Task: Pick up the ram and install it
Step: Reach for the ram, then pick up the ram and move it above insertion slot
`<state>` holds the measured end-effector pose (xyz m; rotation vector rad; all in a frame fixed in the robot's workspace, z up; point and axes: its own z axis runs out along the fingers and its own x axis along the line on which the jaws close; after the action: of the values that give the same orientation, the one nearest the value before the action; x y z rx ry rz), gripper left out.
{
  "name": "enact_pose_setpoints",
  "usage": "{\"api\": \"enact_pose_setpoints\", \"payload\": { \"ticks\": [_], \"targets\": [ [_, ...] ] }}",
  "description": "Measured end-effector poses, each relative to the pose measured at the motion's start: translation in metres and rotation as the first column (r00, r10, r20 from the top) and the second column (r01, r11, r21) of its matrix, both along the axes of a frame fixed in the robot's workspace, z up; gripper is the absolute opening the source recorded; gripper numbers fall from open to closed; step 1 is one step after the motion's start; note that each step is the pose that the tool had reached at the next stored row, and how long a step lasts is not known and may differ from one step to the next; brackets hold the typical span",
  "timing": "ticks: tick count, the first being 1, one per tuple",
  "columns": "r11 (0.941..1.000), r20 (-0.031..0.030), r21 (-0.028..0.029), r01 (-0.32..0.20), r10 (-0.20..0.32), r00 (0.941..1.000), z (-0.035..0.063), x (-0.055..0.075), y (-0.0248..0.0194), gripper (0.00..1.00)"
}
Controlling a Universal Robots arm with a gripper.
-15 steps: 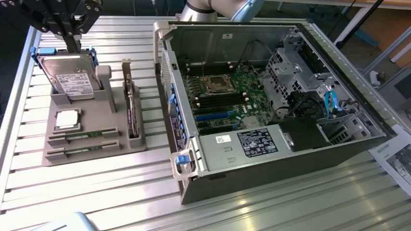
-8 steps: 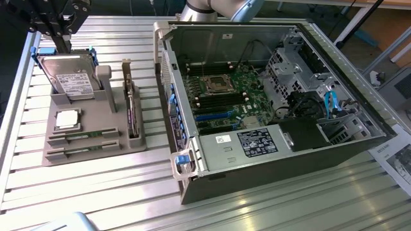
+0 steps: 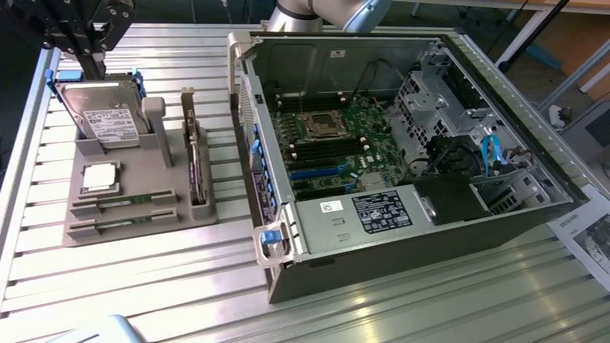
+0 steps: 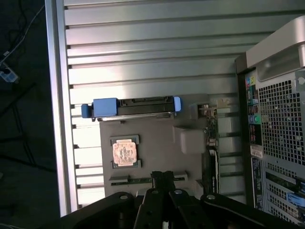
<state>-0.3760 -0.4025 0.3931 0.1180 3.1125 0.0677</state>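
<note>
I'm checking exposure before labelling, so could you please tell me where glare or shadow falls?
Exterior view: glare streaks the table beside the computer case. Wrist view: a bright band across the table slats, darkness beyond its edge.

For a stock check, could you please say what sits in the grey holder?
Hard drive, processor chip, two ram sticks, upright expansion card; holder hides the sticks' lower edges.
</note>
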Motion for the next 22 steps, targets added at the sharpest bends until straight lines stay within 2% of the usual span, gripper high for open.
{"api": "enact_pose_setpoints", "payload": {
  "ticks": [3,13,16,22],
  "targets": [
    [1.0,0.0001,0.0,0.0,0.0,1.0,0.0,0.0,-0.0059,0.1],
    [1.0,0.0,-0.0003,0.0,0.0,1.0,0.0,0.0,-0.0296,0.1],
    [1.0,0.0,-0.0005,0.0,0.0,1.0,0.0,0.0,-0.0345,0.1],
    [1.0,0.0,-0.0005,0.0,0.0,1.0,0.0,0.0,-0.0348,0.1]
  ]
}}
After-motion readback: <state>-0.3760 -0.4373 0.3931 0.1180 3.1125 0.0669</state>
